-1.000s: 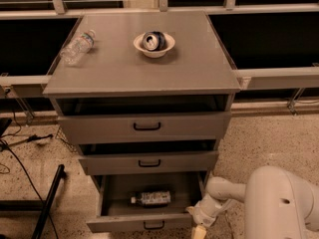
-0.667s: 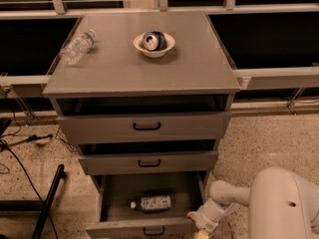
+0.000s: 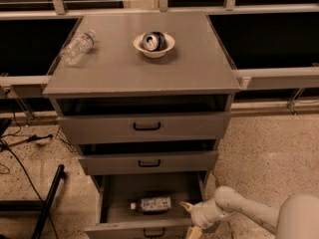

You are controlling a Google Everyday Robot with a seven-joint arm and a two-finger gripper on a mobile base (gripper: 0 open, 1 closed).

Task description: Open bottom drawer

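The bottom drawer (image 3: 119, 229) of the grey cabinet is pulled far out, with its black loop handle (image 3: 154, 232) at the frame's lower edge. A small bottle (image 3: 150, 204) lies on its side inside it. My gripper (image 3: 192, 218) is at the drawer's right front corner, its pale fingers by the drawer's right side wall. The white arm (image 3: 259, 215) reaches in from the lower right.
The top drawer (image 3: 144, 126) and the middle drawer (image 3: 148, 162) stand slightly ajar. On the cabinet top lie a clear plastic bottle (image 3: 77, 47) and a white bowl (image 3: 154, 45) holding a can. A black stand leg (image 3: 48, 205) and cables lie on the floor at the left.
The bottom drawer has come further out towards the camera, and my gripper has moved slightly with it at its right front corner.
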